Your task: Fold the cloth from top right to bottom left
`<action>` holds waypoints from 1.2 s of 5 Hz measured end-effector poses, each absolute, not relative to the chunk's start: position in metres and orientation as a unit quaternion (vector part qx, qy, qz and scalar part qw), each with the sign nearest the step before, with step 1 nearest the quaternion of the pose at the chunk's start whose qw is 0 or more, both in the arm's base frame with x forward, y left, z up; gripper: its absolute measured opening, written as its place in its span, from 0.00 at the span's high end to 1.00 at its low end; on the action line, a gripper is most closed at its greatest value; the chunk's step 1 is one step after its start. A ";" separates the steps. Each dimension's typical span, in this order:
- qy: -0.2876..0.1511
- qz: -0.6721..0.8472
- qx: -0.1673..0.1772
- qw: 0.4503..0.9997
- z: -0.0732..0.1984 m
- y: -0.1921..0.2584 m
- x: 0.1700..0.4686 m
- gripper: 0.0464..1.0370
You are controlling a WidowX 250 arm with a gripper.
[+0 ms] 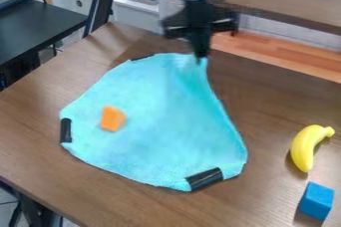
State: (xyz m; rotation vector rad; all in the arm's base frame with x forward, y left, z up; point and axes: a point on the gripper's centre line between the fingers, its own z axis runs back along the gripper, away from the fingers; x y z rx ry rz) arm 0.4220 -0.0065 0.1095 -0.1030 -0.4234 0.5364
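Gripper point(201, 57) pinches the far corner of the blue cloth point(153, 121)

The cloth lies spread over most of the middle of the brown wooden table point(40, 116). At its far side, right of the middle, the gripper hangs down from the far edge of the view, its jaws closed on the corner. The fabric there is drawn up into a narrow peak, and a soft ridge runs from it along the right edge towards the near right corner. The rest of the cloth lies mostly flat, its outline rounded on the near side.

Black strips mark the rim: one at the left point(66, 130), one near and to the right point(204, 178), and one at the far side point(142, 57), left of the gripper. An orange block point(112, 119) rests on top of the cloth, in its left part.

To the right, apart from the cloth, a yellow banana point(303, 149) lies curved on the wood. Nearer still, a blue block point(316, 201) sits just beside it, towards the near right. Beyond the table, at the far left, stands a dark desk point(40, 27).
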 end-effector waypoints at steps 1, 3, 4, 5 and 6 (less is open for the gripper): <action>-0.190 0.290 -0.052 0.937 0.099 0.046 0.393 1.00; -0.183 0.330 -0.058 0.924 0.094 0.119 0.338 1.00; -0.192 0.319 -0.073 0.925 0.101 0.131 0.322 1.00; -0.194 0.339 -0.076 0.917 0.103 0.149 0.303 0.98; -0.191 0.363 -0.052 0.911 0.099 0.153 0.291 0.84</action>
